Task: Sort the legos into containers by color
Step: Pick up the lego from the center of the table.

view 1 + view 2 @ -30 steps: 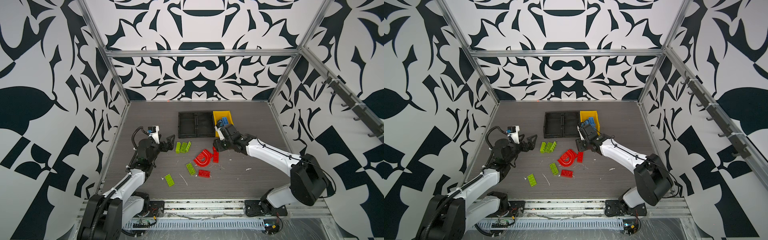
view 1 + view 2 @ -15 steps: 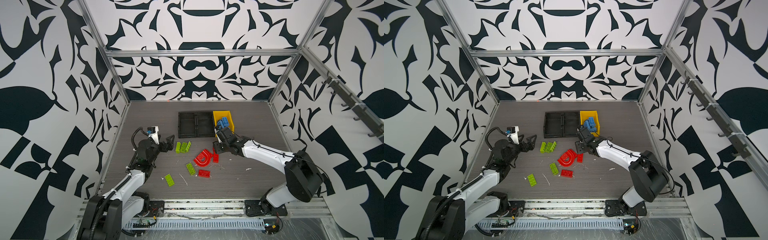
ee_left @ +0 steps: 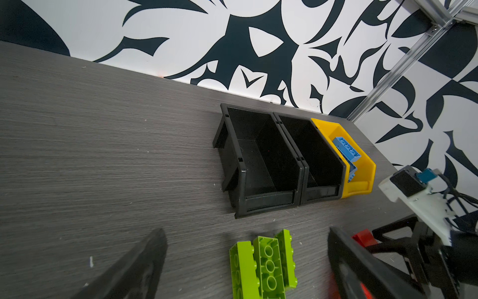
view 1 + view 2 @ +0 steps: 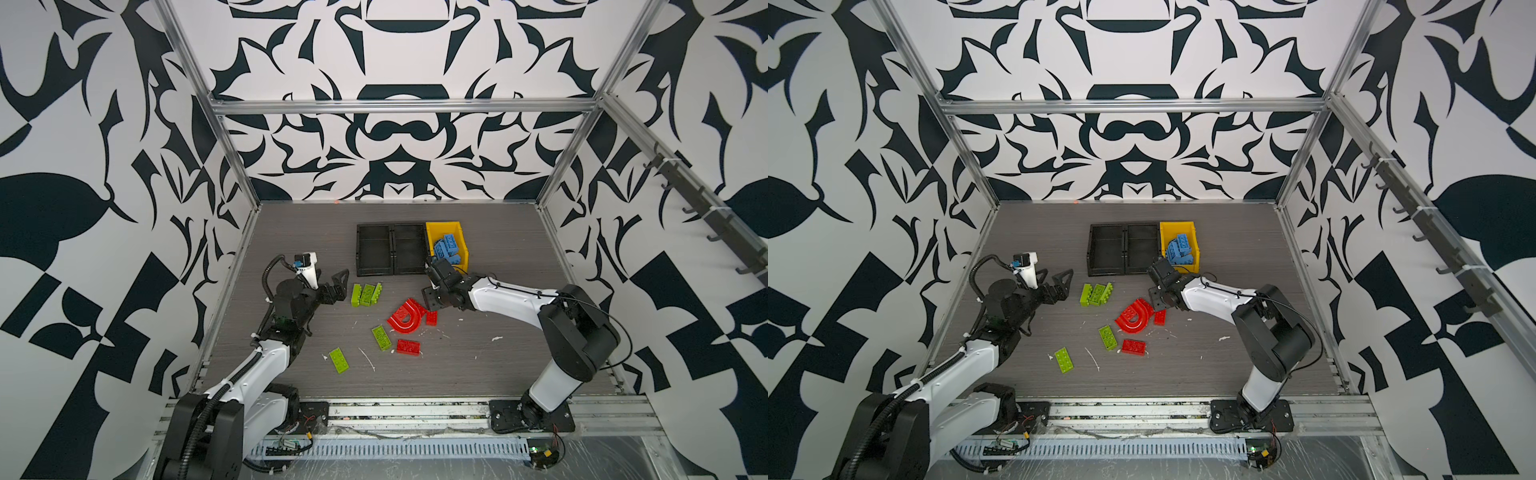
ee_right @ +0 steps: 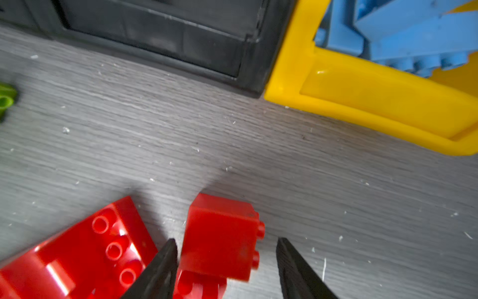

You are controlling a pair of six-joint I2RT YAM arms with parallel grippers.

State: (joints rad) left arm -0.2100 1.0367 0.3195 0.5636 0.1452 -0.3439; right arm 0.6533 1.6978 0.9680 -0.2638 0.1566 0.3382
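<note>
Right gripper (image 4: 429, 305) hangs over the small red brick (image 4: 431, 318) in both top views. Left wrist view: left gripper (image 3: 247, 234), spread wide, faces three green bricks (image 3: 262, 264). Right wrist view: parted jaws straddle that brick, unclamped.

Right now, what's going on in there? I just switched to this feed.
The right gripper has its jaws apart either side of a small red brick beside the red arch, not gripping it. The left gripper hangs open next to three lime green bricks. Blue bricks are in the yellow bin; both black bins are empty. Two more green bricks and another red brick lie loose on the table.
</note>
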